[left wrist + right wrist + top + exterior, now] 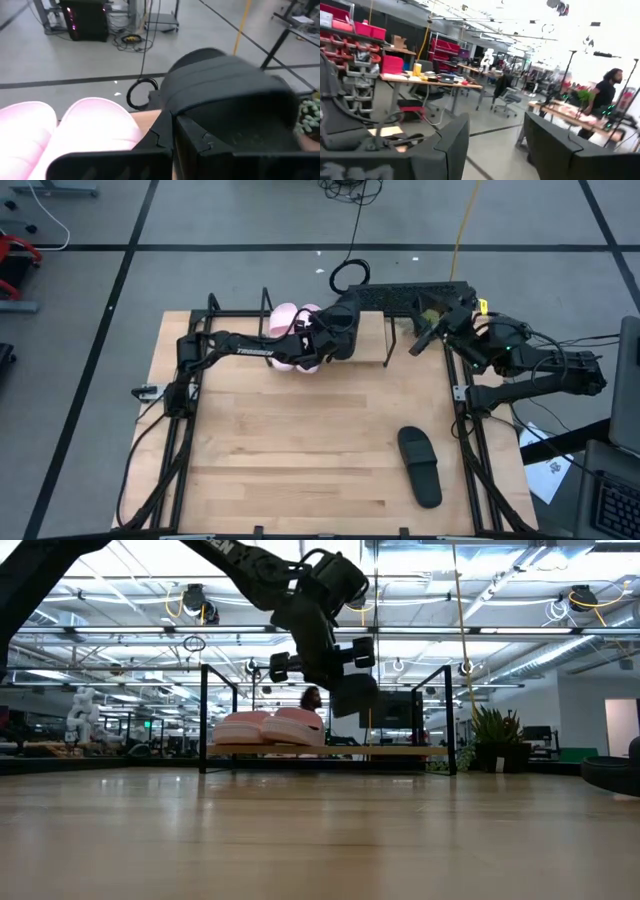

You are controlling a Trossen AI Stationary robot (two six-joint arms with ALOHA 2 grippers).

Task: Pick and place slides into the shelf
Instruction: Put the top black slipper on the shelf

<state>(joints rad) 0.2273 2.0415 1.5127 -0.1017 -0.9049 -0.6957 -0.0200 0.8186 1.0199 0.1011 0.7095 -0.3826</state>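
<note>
One black slide (pixel 421 467) is lying alone on the near right part of the wooden counter (pixel 300 450). Farther back, a second black slide (pixel 220 95) is being held up above the shelf (pixel 400 751) by the closed fingers of the left gripper (pixel 335 340). Two pink slides (pixel 268 727) are sitting side by side on the shelf. At the far right, the right gripper (pixel 425 338) is being kept in the air, its fingers (pixel 450 142) partly open and empty.

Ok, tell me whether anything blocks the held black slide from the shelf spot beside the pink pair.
Nothing visible does. The left gripper holds the black slide above the shelf, which is bare beside the pink slides.
</note>
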